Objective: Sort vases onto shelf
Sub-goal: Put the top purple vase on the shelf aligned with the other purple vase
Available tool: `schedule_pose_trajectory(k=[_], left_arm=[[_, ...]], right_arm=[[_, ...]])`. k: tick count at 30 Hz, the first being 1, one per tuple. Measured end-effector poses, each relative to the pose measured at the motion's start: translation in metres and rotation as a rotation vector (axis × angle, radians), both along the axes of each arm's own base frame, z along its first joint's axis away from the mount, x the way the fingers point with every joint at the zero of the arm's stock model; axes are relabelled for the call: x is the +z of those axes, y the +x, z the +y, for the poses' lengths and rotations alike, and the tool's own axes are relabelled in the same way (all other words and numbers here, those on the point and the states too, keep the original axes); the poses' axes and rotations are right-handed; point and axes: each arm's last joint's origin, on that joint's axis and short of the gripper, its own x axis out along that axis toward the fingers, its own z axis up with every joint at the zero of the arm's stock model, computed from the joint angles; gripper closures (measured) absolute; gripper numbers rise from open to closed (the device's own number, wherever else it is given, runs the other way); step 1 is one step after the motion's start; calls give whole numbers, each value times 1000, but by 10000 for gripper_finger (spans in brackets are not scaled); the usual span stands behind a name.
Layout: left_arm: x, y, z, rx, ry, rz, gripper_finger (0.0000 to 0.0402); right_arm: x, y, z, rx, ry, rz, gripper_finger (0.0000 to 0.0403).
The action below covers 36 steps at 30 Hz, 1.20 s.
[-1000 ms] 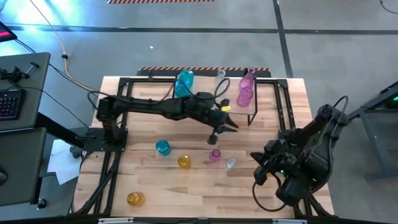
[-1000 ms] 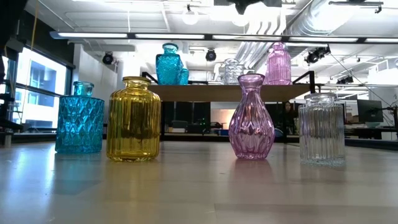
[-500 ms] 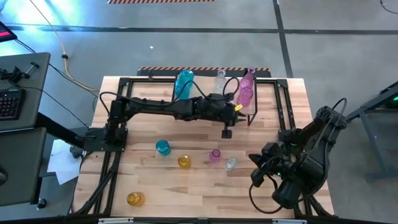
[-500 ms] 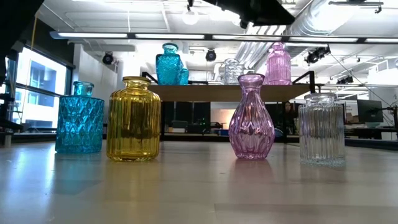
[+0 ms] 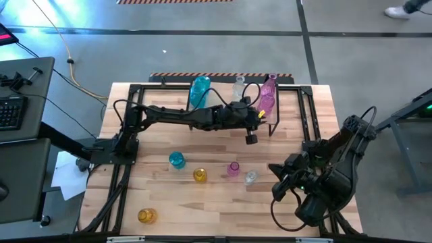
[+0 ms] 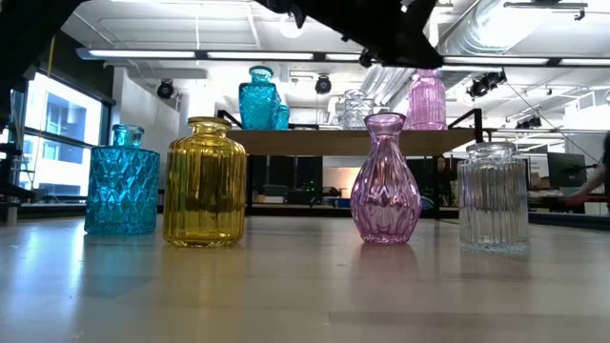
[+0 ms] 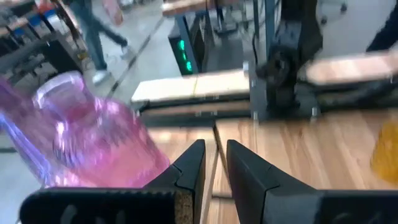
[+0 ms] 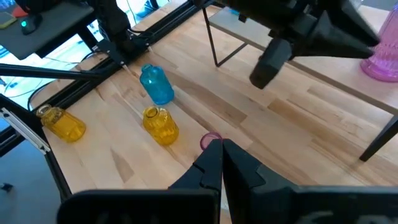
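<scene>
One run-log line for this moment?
left gripper: empty, by shelf | right gripper: shut, parked | table: five vases

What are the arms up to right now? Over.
Left gripper empty, slightly open, by shelf. Right gripper shut, parked. Five vases remain on table. Path clear.

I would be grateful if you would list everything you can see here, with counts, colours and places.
table: one, light wood, under everything
shelf: one, wood top on black legs, far edge of the table
shelf vases: teal at least one, clear one, pink two
table vases: teal one, amber two, pink one, clear one; four in a row mid-table, the second amber near the front left corner
person: one, legs only, on the floor beyond the table
left end effector: empty, fingers narrowly parted, in front of the shelf near its pink vases
right end effector: shut, empty, waiting at the table's right
</scene>
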Motion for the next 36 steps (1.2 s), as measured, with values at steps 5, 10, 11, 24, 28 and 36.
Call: schedule_pose_trajectory(k=[5,10,11,24,28,36], left_arm=[[-3,3,1,22,8,-22,344],[1,2,5,76,31,-49,344],[2,2,7,82,31,-51,344],[-2,3,23,148,-43,-85,344],[-5,4,23,149,-48,-80,344],[-10,6,28,168,-66,-85,344]], right_arm=[[0,0,0,-1,-1,-2,403],[0,0,0,-1,-4,-5,403],[0,0,0,-2,-7,-9,403],[1,1,0,-5,-15,-28,403],[1,1,0,-5,-11,-31,403],[1,1,1,-5,-3,-38,403]])
